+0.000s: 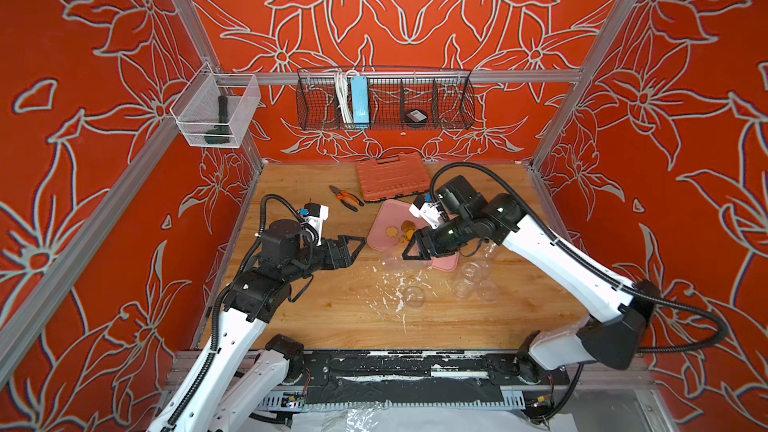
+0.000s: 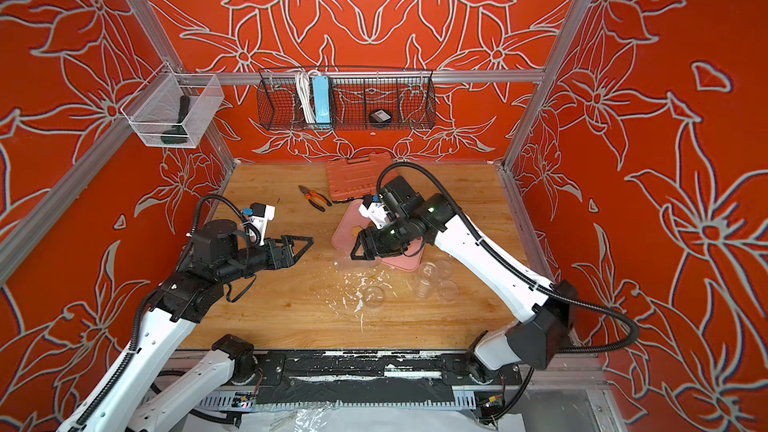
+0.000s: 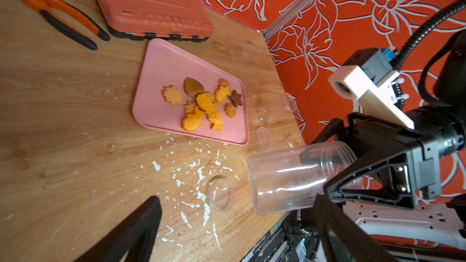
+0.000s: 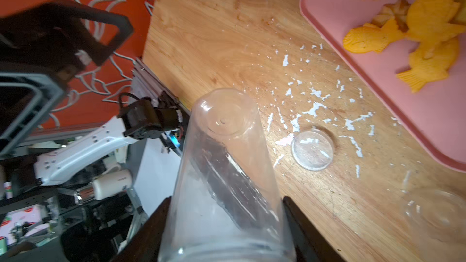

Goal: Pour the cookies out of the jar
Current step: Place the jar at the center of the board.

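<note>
Jar [image 3: 282, 180] sideways (empty), base leftward

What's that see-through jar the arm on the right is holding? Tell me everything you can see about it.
The jar is a clear plastic cylinder with a flat base and a threaded neck, lidless and empty. The right claw grips it at the neck, tipped onto its side, base pointing away from the claw, above the wooden table beside the pink tray.
</note>
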`<state>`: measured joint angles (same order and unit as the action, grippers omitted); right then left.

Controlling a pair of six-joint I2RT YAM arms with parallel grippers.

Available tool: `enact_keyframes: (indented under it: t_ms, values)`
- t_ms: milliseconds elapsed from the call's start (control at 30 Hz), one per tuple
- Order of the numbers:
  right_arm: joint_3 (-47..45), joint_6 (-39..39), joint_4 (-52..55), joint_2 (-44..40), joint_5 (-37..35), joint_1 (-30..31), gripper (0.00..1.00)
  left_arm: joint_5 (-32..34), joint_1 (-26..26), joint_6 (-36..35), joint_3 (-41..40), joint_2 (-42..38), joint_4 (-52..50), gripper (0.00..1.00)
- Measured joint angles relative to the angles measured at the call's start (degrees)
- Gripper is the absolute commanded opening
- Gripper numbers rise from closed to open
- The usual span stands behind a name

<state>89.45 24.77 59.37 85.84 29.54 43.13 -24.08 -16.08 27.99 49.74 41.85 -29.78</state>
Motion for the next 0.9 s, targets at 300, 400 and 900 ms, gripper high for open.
enact_keyframes:
  t_ms: [300, 400, 900]
  values:
    - [16.28, -4.28, 14.01, 16.31, -15.21, 9.94, 0.56, 8.66, 0.02, -5.25, -0.66, -4.52, -2.36, 0.98]
    - [19.80, -4.85, 16.72, 21.38, -18.88, 12.48, 0.57, 10.51, 0.00, -6.14, -1.31, -5.88, -2.69, 0.98]
    - [25.99, -4.83, 23.47, 34.97, -28.98, 17.73, 0.57, 15.91, 0.00, -6.95, -5.16, -10.71, -0.79, 0.98]
